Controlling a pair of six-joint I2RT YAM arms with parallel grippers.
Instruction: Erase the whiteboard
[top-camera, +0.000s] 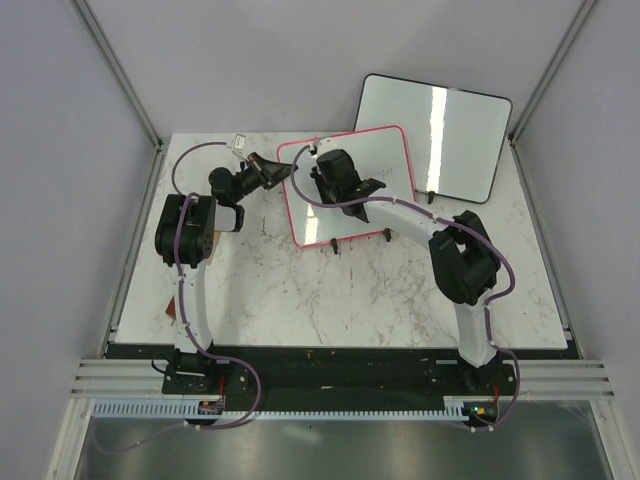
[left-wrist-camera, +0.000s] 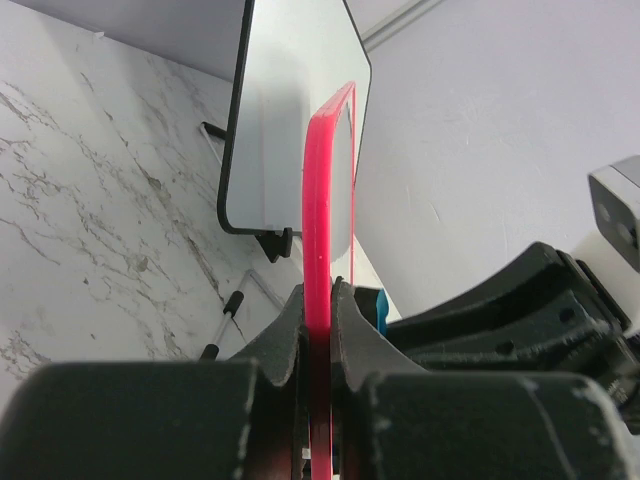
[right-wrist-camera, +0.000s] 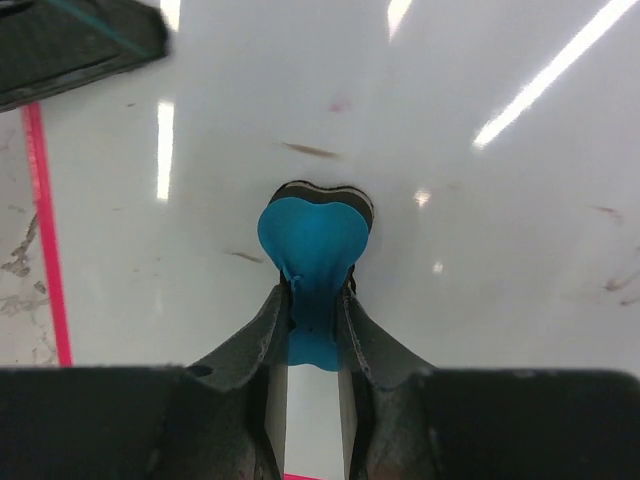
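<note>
The whiteboard (top-camera: 385, 160) with the pink frame stands tilted at the table's back centre. My left gripper (top-camera: 282, 170) is shut on its left frame edge; in the left wrist view the pink frame (left-wrist-camera: 320, 200) runs between the closed pads of the gripper (left-wrist-camera: 318, 310). My right gripper (top-camera: 322, 178) is over the board's left part, shut on a blue eraser (right-wrist-camera: 312, 240) that is pressed against the white surface (right-wrist-camera: 470, 260). Faint dark smudges (right-wrist-camera: 308, 150) show on the board just beyond the eraser. The eraser's blue edge also shows in the left wrist view (left-wrist-camera: 373, 305).
A black-framed whiteboard (top-camera: 435, 135) stands behind and to the right of the pink one, and also shows in the left wrist view (left-wrist-camera: 290, 100). The marble table (top-camera: 330, 295) lies in front. Grey walls close in the back and sides.
</note>
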